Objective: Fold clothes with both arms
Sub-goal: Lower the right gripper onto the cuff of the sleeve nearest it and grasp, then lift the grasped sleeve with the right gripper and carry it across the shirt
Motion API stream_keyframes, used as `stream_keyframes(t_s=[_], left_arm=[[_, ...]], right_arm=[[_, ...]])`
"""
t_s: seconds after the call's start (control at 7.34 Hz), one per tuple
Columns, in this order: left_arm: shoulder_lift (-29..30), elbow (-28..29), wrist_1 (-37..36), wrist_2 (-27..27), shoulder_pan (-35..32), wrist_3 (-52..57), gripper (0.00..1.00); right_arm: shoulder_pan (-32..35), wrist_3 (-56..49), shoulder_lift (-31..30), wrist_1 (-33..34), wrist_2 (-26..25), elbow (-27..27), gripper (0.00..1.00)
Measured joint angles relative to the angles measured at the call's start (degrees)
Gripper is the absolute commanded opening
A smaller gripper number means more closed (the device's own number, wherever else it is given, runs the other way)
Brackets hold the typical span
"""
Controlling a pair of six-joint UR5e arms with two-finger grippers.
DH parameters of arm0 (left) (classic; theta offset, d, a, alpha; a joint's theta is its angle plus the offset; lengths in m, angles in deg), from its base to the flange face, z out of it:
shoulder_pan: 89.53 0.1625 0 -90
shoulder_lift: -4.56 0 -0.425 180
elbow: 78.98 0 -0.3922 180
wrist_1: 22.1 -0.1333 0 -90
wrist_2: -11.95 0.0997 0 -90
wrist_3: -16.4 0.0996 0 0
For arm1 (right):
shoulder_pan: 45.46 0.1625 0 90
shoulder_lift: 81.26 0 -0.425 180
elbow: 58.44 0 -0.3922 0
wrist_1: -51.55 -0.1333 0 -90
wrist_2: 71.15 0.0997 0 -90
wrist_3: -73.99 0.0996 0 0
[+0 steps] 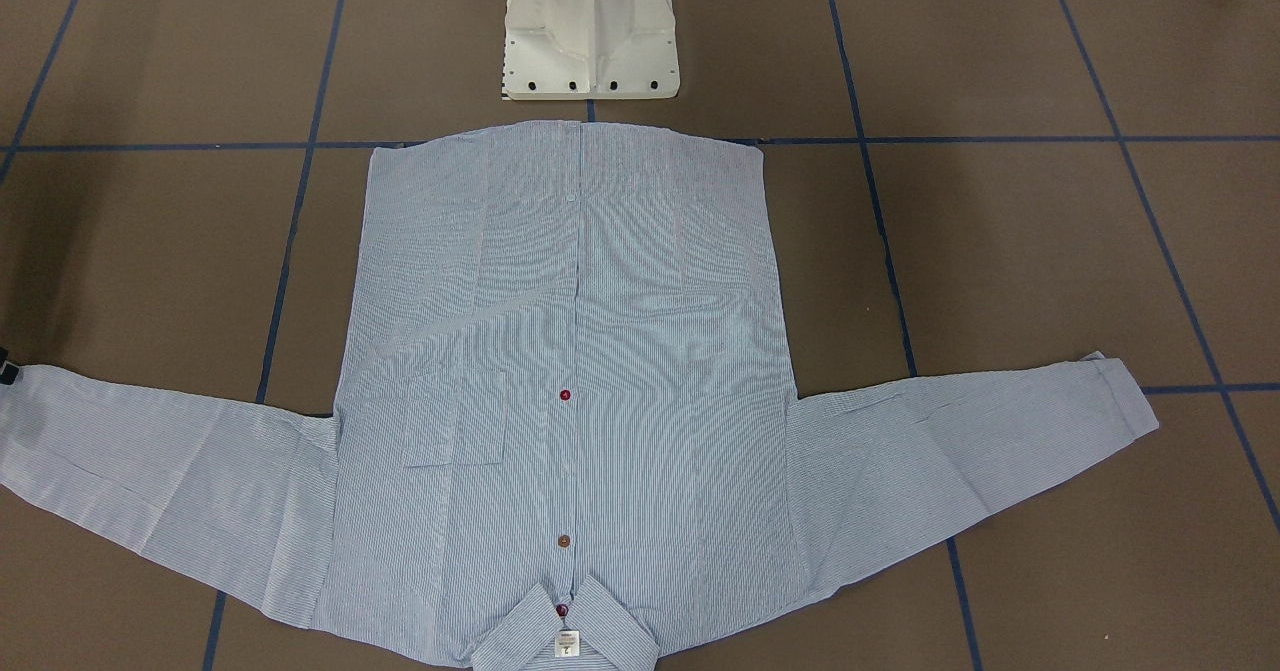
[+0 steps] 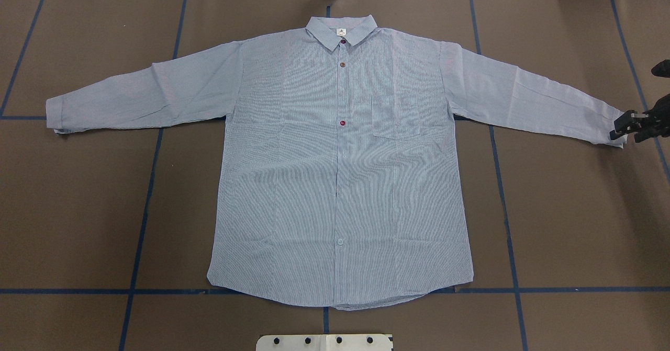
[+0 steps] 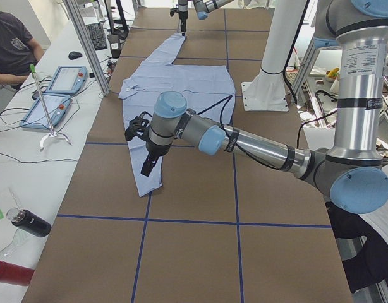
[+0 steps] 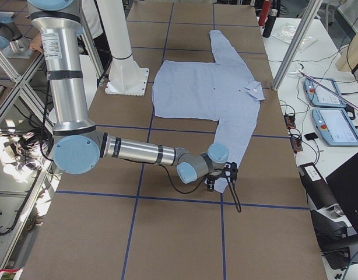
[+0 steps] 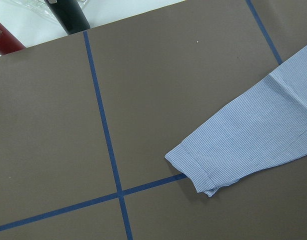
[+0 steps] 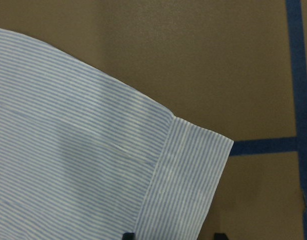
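The light blue striped shirt (image 2: 340, 157) lies flat and face up on the brown table, collar (image 2: 341, 29) at the far side and both sleeves spread out. My right gripper (image 2: 621, 126) is low at the right sleeve's cuff (image 6: 188, 175). In the right wrist view its fingertips (image 6: 127, 235) stand apart on either side of the cuff's edge, and it is closing. My left gripper (image 3: 146, 165) hangs above the left sleeve's cuff (image 5: 193, 167). It shows only in the exterior left view, and it is open.
The white pedestal base (image 1: 590, 31) stands just behind the shirt's hem. Blue tape lines (image 2: 146, 194) cross the table. Beyond the left end of the table lie bottles (image 3: 30, 224). A side table holds tablets (image 3: 55, 82), and a person sits there.
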Motion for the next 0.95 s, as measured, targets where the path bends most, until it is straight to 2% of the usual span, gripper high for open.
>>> stream_keyframes(t_s=[0.14, 0.41, 0.55, 0.68, 0.95], left_arm=[[-0.03, -0.15, 0.00, -0.01, -0.04, -0.02, 0.99], [-0.05, -0.29, 0.00, 0.04, -0.09, -0.01, 0.99], [-0.05, -0.31, 0.00, 0.04, -0.11, 0.03, 0.99], [-0.05, -0.35, 0.00, 0.02, -0.11, 0.03, 0.99], [0.00, -0.40, 0.00, -0.01, -0.17, -0.02, 0.99]], right_arm=[[-0.02, 0.00, 0.00, -0.03, 0.00, 0.26, 0.36], [-0.15, -0.06, 0.00, -0.02, 0.01, 0.47, 0.36], [-0.22, -0.08, 0.00, -0.02, 0.04, 0.48, 0.20], [-0.27, -0.09, 0.00, 0.01, 0.07, 0.49, 0.00], [-0.31, -0.11, -0.01, -0.06, 0.18, 0.44, 0.00]])
